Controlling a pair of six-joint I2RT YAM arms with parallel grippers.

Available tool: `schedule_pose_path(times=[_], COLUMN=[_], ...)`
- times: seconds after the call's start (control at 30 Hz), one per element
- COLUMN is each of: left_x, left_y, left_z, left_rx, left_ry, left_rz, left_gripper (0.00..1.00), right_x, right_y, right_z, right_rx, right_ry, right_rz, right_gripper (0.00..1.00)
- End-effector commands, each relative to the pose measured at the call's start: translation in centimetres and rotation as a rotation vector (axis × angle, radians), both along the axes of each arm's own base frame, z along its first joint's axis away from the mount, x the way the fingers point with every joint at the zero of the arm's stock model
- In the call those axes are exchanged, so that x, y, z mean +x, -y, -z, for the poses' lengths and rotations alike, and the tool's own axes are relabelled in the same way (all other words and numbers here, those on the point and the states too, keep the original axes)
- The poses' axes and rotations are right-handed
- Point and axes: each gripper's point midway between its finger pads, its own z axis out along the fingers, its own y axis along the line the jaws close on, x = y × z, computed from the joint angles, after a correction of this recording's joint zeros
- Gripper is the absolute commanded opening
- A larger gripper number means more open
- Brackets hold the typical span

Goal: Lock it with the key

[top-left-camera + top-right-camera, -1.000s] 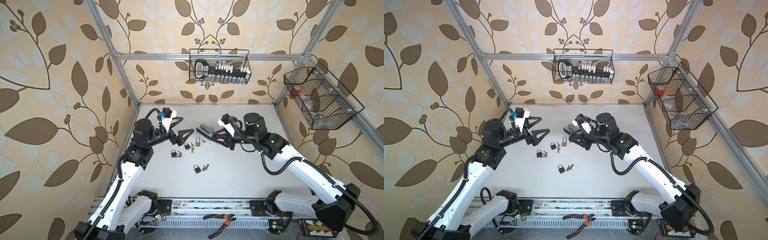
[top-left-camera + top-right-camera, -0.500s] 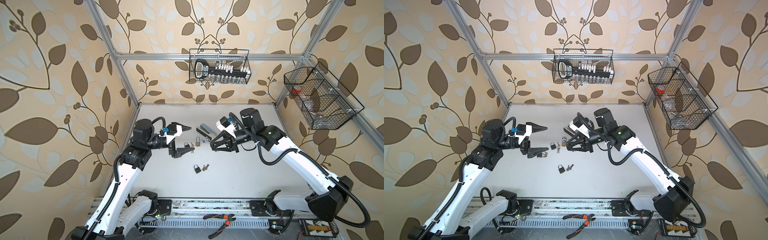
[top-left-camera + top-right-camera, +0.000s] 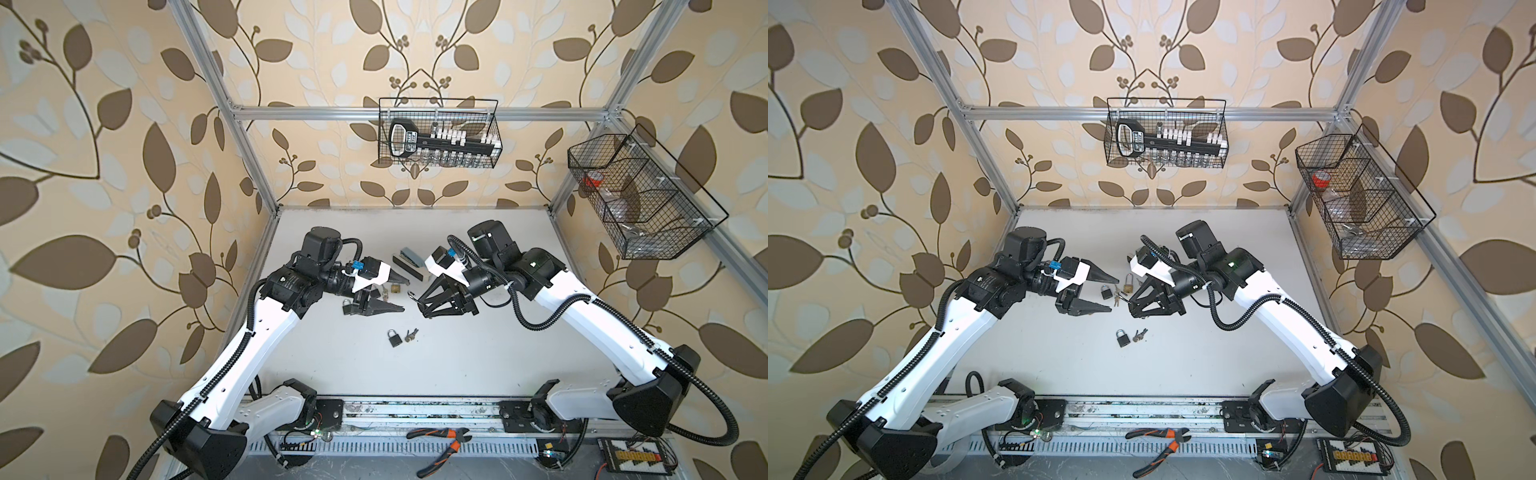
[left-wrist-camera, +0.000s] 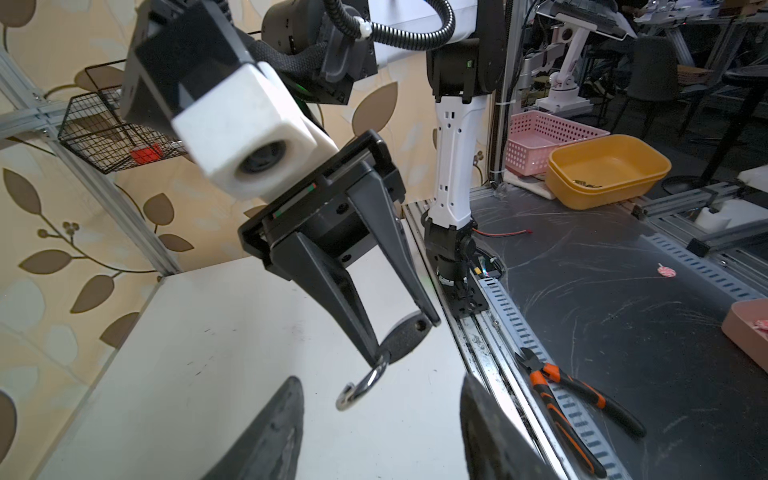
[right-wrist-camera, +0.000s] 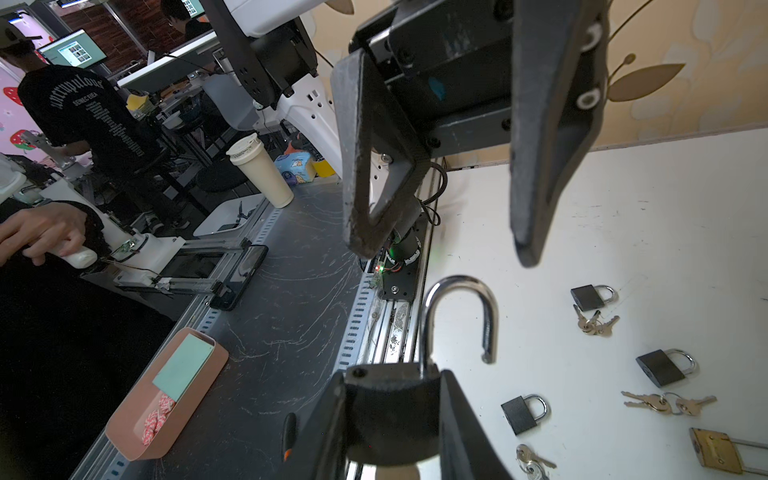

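While the right gripper (image 3: 422, 307) clamps the body of the black padlock with the bright steel shackle (image 5: 392, 415) clear of the white tabletop (image 3: 478, 365), the task looks barely begun. The shackle hangs open, and the keyhole end shows no key in the left wrist view. The left gripper (image 3: 399, 294), at 9 o'clock of the padlock in both top views, has its jaws parted around nothing. The nearest bunch of small metal keys (image 3: 411, 333) lies at 6 o'clock. The padlock's long axis runs 4 to 10 o'clock, shackle toward 10. Fetching, inserting and turning a key are, I judge, not yet done.
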Motion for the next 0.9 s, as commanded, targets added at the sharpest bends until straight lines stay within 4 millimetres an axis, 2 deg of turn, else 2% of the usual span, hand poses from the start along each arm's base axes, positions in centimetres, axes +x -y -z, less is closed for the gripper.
schedule_pose_path(times=[0.0, 0.33, 0.87], left_x=[-1.10, -1.42, -1.34], left_y=[0.11, 0.66, 0.70], left_z=[-1.06, -0.50, -0.28], left_rx=[-0.024, -0.008, 0.004], left_ry=[0.078, 0.070, 0.066], left_rz=[0.060, 0.079, 0.074], left_gripper=[0.58, 0.44, 0.30], right_x=[-0.79, -1.11, -0.96], right_y=[-0.35, -0.82, -0.97], right_z=[-1.28, -1.34, -1.99], right_rx=[0.038, 0.035, 0.061], right_ry=[0.008, 0.007, 0.023], right_rz=[-0.055, -0.068, -0.058], right_gripper=[0.00, 0.00, 0.00])
